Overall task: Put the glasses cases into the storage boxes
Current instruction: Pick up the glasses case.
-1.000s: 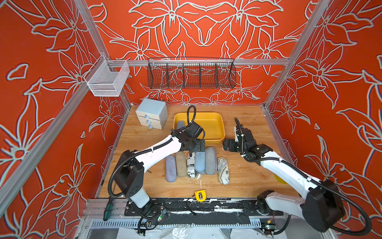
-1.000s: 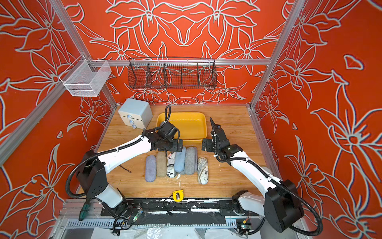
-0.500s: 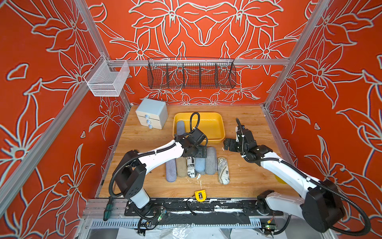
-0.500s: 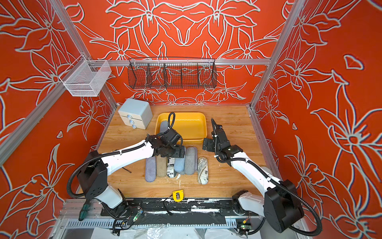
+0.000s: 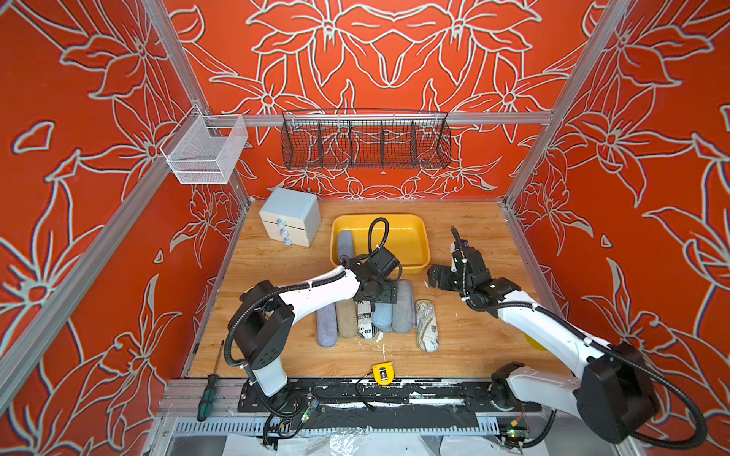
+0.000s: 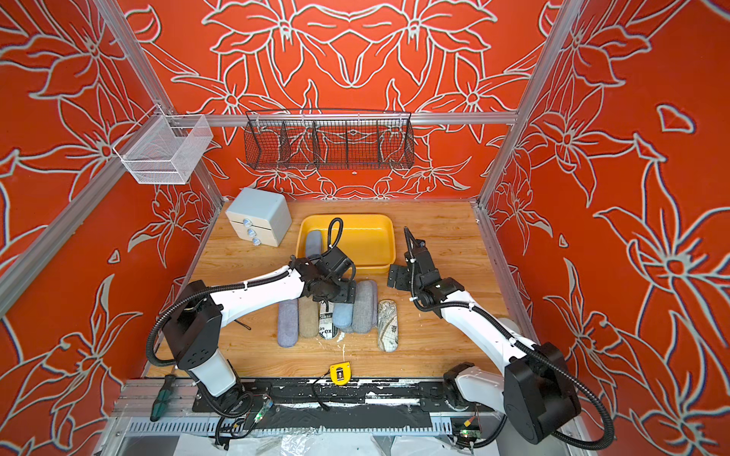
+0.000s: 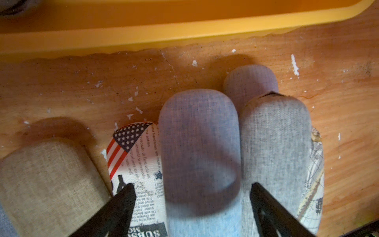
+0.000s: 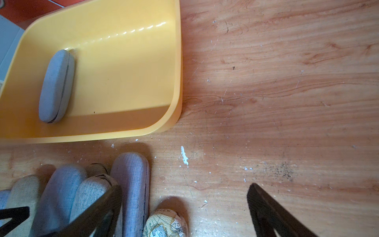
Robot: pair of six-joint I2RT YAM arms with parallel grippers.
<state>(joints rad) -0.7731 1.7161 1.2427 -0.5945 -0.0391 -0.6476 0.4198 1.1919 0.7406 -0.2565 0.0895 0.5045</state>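
Note:
The yellow storage box (image 5: 407, 241) stands at the back of the table with one grey-blue glasses case (image 5: 345, 244) lying in it. In front of it lie several cases in a row: lavender (image 5: 327, 325), tan (image 5: 347, 319), newsprint (image 5: 365, 321), light blue (image 5: 382, 316), grey (image 5: 403, 306) and map-printed (image 5: 427, 325). My left gripper (image 7: 191, 197) is low over the row, open. Its fingers (image 7: 123, 205) straddle the light blue case (image 7: 200, 153) with gaps on both sides. My right gripper (image 8: 184, 205) hangs open over bare wood beside the map-printed case (image 8: 166, 224).
A pale blue drawer cabinet (image 5: 290, 221) stands left of the box. A black wire basket (image 5: 365, 144) and a white mesh basket (image 5: 203, 152) hang on the walls. A yellow tape measure (image 5: 382, 373) lies at the front edge, and a screwdriver (image 5: 209, 387) at the front left.
My left gripper has come forward from the box's front edge and down over the row of cases, and its jaws have narrowed. The right arm has barely moved.

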